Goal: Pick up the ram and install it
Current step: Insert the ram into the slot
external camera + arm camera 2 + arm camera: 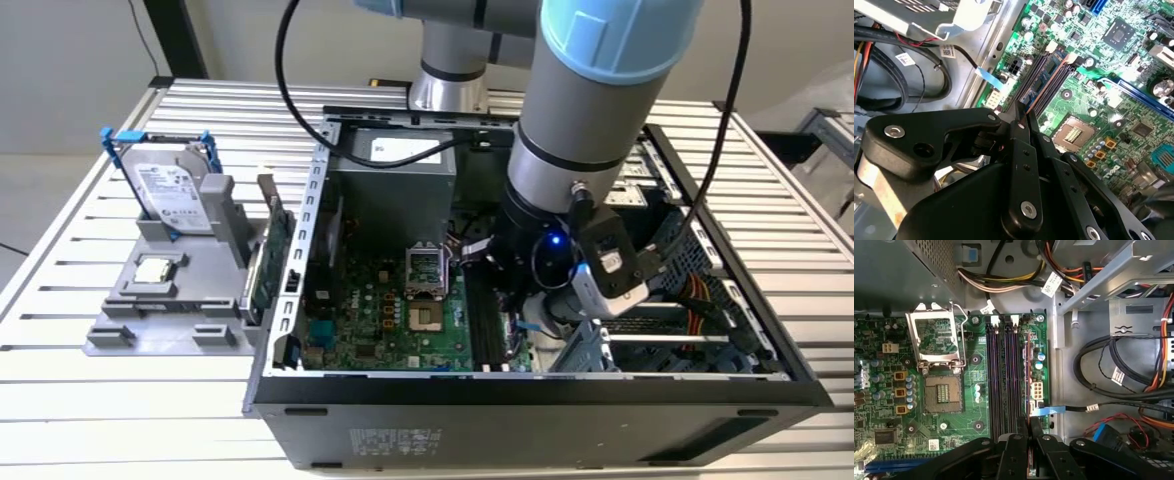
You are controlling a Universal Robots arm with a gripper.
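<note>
- the open computer case (534, 390) sits on a slatted metal table (80, 400), and the arm (587, 110) reaches down into it from above, toward the exterior view's right of the board.
- the green motherboard (884, 405) lies flat in the case floor, its empty processor socket (943, 392) just beside the bank of long black memory slots (1001, 385); in the second wrist view the slots (1046, 82) run away from the fingers.
- outside the case, on the exterior view's left, a silver hard drive (171, 195) stands in a grey holder, well apart from the work.
- the gripper (1029, 432) hangs low over the slots, its fingers (1019, 145) pressed close on a thin edge-on strip, which i judge to be the ram (1029, 427); its blue face shows in the second wrist view.
- that strip lines up with the outermost slot, nearest the case's metal frame; whether it is seated i cannot tell.
- risks, as i judge them: a small tilt or sideways offset could land the stick on the slot wall and jam or bend it; a reversed notch would block it; the blue-tabbed cable (1043, 411) just beside the slot end could get caught.
</note>
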